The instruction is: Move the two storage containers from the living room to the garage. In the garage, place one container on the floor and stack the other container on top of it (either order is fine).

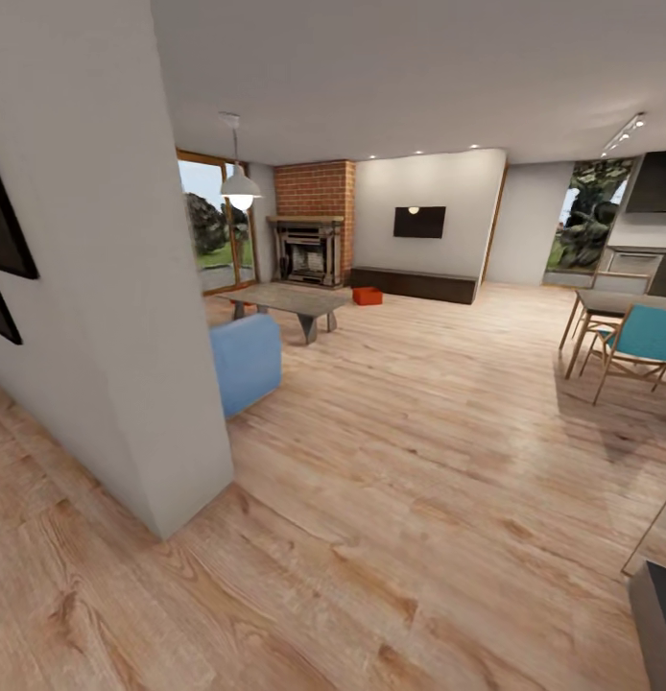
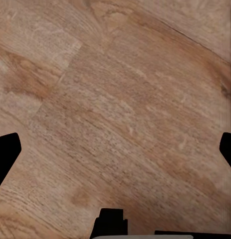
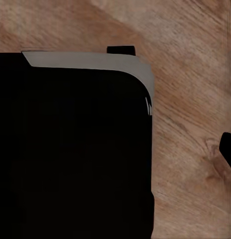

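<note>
Head view: the robot stood in the living room on the plank floor [image 1: 410,499], looking past a wall corner [image 1: 131,288] toward the brick fireplace [image 1: 314,226]. One orange-red bin [image 1: 368,296] sat on the floor far ahead, near the fireplace and just before the long dark cabinet [image 1: 415,284] under the wall screen [image 1: 418,222]. A small orange patch showed behind the low table [image 1: 290,302], at its left leg; it may have been the second bin, but too little of it was visible to say. A blue sofa [image 1: 247,360] stood between the corner and the table, its near part cut off by the wall. Chairs and a dining table [image 1: 616,331] stood at the right edge.

I judge the task to have been at its start: the approach to the bins, nothing yet picked up. The next move would call for driving forward across the open floor, clear of the sofa and low table, until the bin lay within reach.

Left wrist view: bare planks below, with two dark finger tips [image 2: 6,154] at opposite edges of the frame, so the left jaws stood wide apart and empty.

Right wrist view: a large black body with a grey rim [image 3: 75,149], probably part of the robot itself, covered most of the floor. One dark tip [image 3: 228,149] showed at the edge; the other was hidden, so I cannot tell how the right jaws stood.
</note>
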